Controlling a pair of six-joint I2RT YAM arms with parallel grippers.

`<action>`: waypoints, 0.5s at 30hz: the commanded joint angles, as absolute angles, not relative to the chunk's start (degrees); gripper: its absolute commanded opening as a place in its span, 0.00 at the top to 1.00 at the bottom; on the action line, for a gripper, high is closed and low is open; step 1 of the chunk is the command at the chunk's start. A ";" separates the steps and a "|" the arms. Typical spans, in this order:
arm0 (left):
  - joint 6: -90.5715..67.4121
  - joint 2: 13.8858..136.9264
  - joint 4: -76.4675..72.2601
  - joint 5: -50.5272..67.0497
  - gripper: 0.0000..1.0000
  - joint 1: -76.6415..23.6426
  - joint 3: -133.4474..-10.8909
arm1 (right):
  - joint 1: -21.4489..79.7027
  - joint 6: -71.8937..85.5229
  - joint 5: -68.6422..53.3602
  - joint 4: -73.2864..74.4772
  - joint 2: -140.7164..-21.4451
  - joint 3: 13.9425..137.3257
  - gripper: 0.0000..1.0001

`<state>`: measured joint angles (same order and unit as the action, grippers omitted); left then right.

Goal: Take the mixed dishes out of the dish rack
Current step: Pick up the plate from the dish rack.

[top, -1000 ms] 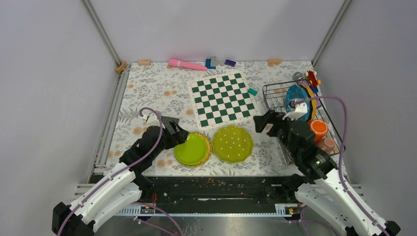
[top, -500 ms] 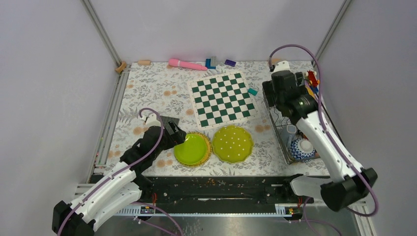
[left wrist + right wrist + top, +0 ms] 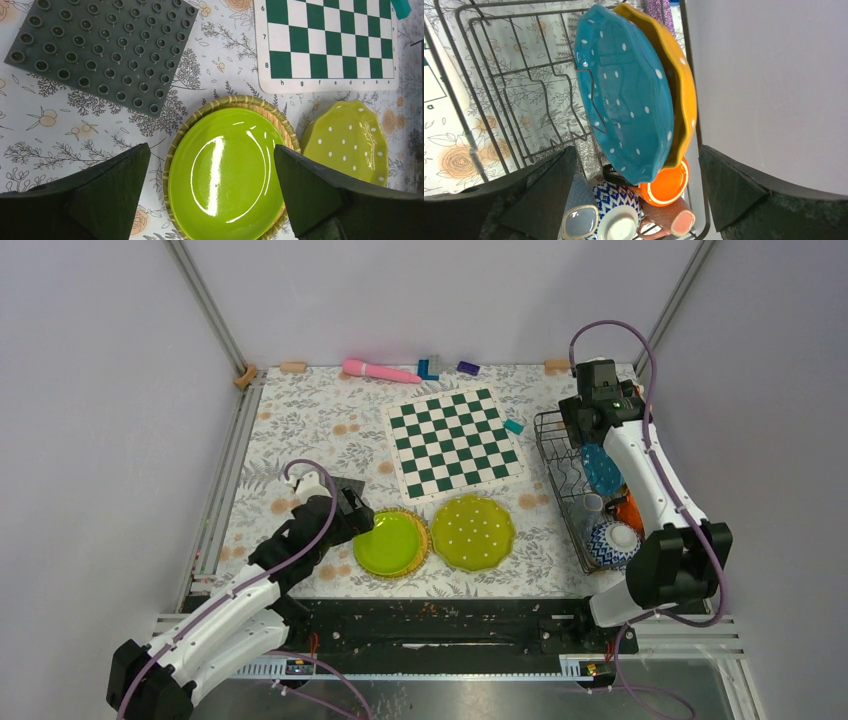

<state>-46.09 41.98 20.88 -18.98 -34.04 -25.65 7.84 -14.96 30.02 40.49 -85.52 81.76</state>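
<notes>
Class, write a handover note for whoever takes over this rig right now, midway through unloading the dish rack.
Left end effector: open, empty, above the lime plate.
Right end effector: open, empty, above the rack, over the teal plate.
Done: lime plate and dotted green plate lie on the table.
Left: teal plate, orange plate, orange cup, pink cup, patterned bowl, all in the rack.

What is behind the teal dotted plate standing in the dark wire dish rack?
An orange-yellow scalloped white-dotted plate stands close behind the teal scalloped dotted plate. Only its rim along one edge shows; the teal plate covers its face.
</notes>
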 commanded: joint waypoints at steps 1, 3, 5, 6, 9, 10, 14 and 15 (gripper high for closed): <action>-45.46 42.24 19.10 -20.83 0.01 -33.75 -27.07 | 5.93 -14.35 27.96 41.20 -88.48 83.91 0.00; -45.53 42.11 19.07 -20.85 0.01 -33.74 -26.94 | 5.73 -14.53 28.96 40.74 -89.66 83.74 0.00; -45.53 41.95 19.07 -20.76 0.01 -33.75 -26.90 | 5.53 -14.55 29.80 40.79 -90.86 83.80 0.01; -45.45 41.94 19.07 -20.82 0.01 -33.73 -26.89 | 5.39 -14.32 30.33 40.85 -91.34 83.89 0.00; -45.44 41.92 19.07 -21.07 0.01 -33.75 -26.81 | 4.76 -13.58 30.33 40.76 -92.31 84.12 0.00; -45.44 41.97 19.07 -21.15 0.01 -33.75 -26.81 | 4.52 -13.24 29.85 40.75 -92.46 84.12 0.00; -45.37 42.31 19.07 -21.20 0.01 -33.71 -26.97 | 4.23 -12.56 28.39 40.57 -92.76 83.95 0.00; -45.43 42.32 19.07 -21.14 0.01 -33.74 -26.98 | 4.10 -12.47 28.84 40.45 -93.01 83.87 0.00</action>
<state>-46.06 42.17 20.88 -19.75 -34.04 -25.65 4.75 -13.74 29.04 40.49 -92.60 81.78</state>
